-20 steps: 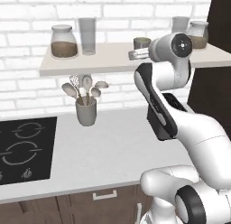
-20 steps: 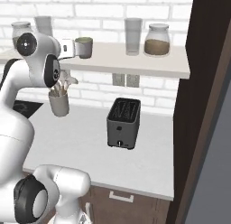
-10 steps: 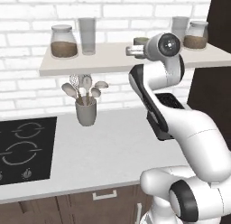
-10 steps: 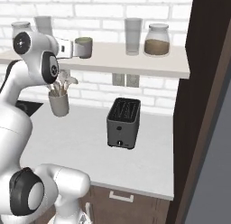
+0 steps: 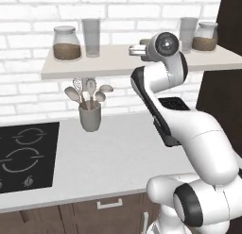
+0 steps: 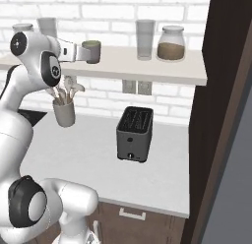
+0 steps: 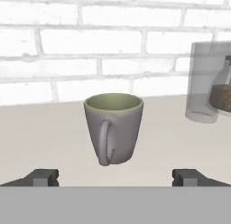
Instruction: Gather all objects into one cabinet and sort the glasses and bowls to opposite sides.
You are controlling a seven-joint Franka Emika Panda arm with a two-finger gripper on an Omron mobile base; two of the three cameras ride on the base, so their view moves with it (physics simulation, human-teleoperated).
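Observation:
A pale grey-green cup (image 7: 114,126) with a handle facing me stands upright on the pale shelf (image 7: 40,142), in front of the white brick wall. My gripper (image 7: 115,177) is level with the cup and just short of it, open, with its two tips wide apart and nothing between them. From the right base view the gripper (image 6: 79,52) sits right beside the cup (image 6: 92,51). In the left base view the hand (image 5: 137,50) covers most of the cup (image 5: 144,41). A dark brown cabinet panel (image 6: 224,110) rises at the right. The bowls are out of view.
The shelf (image 5: 108,61) also carries a clear tumbler (image 6: 145,39) and a jar of brown grains (image 6: 171,43) right of the cup, plus another jar (image 5: 65,43) and tumbler (image 5: 91,37). Below stand a utensil holder (image 5: 90,116), a black toaster (image 6: 134,134) and a cooktop (image 5: 26,155).
The arm's wrist has swung left in the left base view, bringing the hand in front of the cup. The gripper stays open and the cup has not moved.

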